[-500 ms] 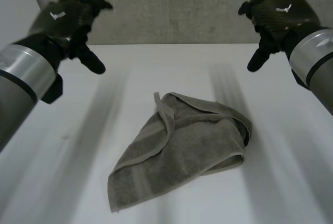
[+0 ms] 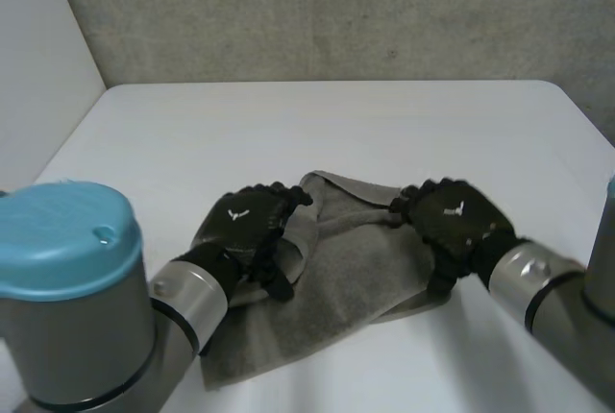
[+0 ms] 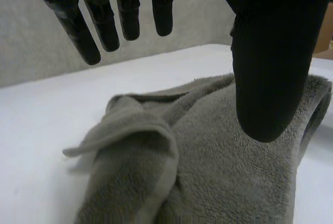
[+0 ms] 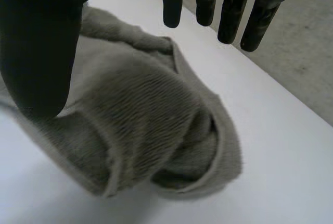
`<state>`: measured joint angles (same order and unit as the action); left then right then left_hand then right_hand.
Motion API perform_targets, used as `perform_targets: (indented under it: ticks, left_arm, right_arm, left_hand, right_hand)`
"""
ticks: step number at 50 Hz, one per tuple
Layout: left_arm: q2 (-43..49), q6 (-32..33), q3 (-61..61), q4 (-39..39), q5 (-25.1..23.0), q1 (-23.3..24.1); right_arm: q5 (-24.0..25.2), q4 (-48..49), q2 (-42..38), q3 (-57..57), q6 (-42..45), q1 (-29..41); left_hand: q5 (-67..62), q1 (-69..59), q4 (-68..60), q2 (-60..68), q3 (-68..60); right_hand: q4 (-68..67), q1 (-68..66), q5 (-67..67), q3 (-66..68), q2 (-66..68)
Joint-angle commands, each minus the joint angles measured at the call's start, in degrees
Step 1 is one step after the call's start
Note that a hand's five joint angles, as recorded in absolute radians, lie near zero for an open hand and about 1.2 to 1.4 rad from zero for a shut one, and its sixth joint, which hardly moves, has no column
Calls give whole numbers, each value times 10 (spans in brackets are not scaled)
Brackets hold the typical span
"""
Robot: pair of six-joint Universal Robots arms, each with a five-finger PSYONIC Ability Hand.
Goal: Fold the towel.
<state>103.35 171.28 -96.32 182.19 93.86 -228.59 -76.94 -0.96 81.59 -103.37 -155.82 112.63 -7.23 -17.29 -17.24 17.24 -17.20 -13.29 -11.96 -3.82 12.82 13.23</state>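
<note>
A grey-green towel (image 2: 346, 269) lies crumpled and loosely folded over itself in the middle of the white table (image 2: 317, 125). My left hand (image 2: 248, 230) hovers over the towel's left edge, by a raised fold (image 3: 130, 130). Its fingers (image 3: 104, 23) hang straight and apart from the thumb (image 3: 268, 73), so it is open and holds nothing. My right hand (image 2: 452, 221) is over the towel's bunched right end (image 4: 156, 130). Its fingers (image 4: 229, 15) are straight and its thumb (image 4: 39, 52) stands wide of them, so it too is open and empty.
A grey concrete wall (image 2: 336, 14) rises behind the table's far edge. Bare white tabletop surrounds the towel on all sides. My left arm's blue cap (image 2: 62, 240) stands large at the near left.
Both hands have come down from high near the far edge to just above the towel, one at each side. The towel has not moved.
</note>
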Motion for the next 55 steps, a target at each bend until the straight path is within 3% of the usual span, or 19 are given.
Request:
perform_targets:
  ticks: [1, 5, 12, 22, 26, 29, 44, 46, 47, 48, 49, 50, 55]
  left_arm:
    - [50, -50, 6, 11, 5, 4]
    - [59, -54, 5, 12, 6, 8]
    - [61, -66, 2, 21, 7, 9]
    - [66, -83, 2, 47, 9, 9]
    - [87, -139, 12, 55, 10, 9]
    - [112, -178, 31, 55, 10, 10]
    - [212, -240, 118, 55, 8, 7]
    - [225, -239, 130, 55, 10, 6]
    - [237, -237, 140, 55, 12, 5]
    - [244, -235, 147, 60, 22, 5]
    - [244, -235, 147, 60, 22, 5]
    - [246, -232, 151, 74, 40, 2]
    - [233, -196, 158, 139, 83, -29]
  right_arm:
    - [3, 121, -30, -68, 38, 4]
    - [7, 176, -67, -49, 77, 5]
    - [5, 190, -97, 7, 94, 16]
    - [-28, 182, -114, 110, 49, 72]
    - [-91, 144, -134, 177, -17, 96]
    - [-111, 100, -149, 216, -47, 110]
    - [-112, 65, -153, 230, -116, 123]
    - [-112, 65, -152, 229, -116, 122]
    - [-110, 65, -151, 229, -115, 122]
    - [-109, 65, -151, 229, -113, 120]
    - [-109, 65, -151, 229, -113, 120]
    - [-109, 66, -151, 231, -107, 118]
    - [-106, 69, -158, 242, -65, 116]
  left_hand:
    - [6, 7, 6, -6, 6]
    - [31, 32, 32, -31, 31]
    - [40, 41, 40, -40, 40]
    - [42, 42, 42, -42, 41]
    - [40, 41, 40, -40, 40]
    - [38, 39, 38, -38, 38]
    - [27, 27, 27, -27, 26]
    - [-11, -10, -10, 11, -11]
    - [-130, -130, -130, 130, -131]
    - [-365, -364, -365, 365, -365]
    - [-367, -367, -367, 367, -367]
    - [-565, -565, -565, 565, -566]
    - [-628, -627, -628, 628, -628]
  right_hand:
    - [-199, -213, -194, 204, 200]
    - [-398, -411, -393, 403, 399]
    - [-666, -680, -661, 671, 667]
    - [-667, -680, -662, 672, 668]
    - [-667, -680, -662, 672, 668]
    - [-667, -680, -662, 672, 668]
    - [-667, -680, -662, 672, 668]
    - [-667, -680, -662, 672, 668]
    - [-667, -680, -662, 672, 668]
    - [-667, -680, -662, 672, 668]
    - [-667, -680, -662, 672, 668]
    - [-667, -680, -662, 672, 668]
    - [-667, -680, -662, 672, 668]
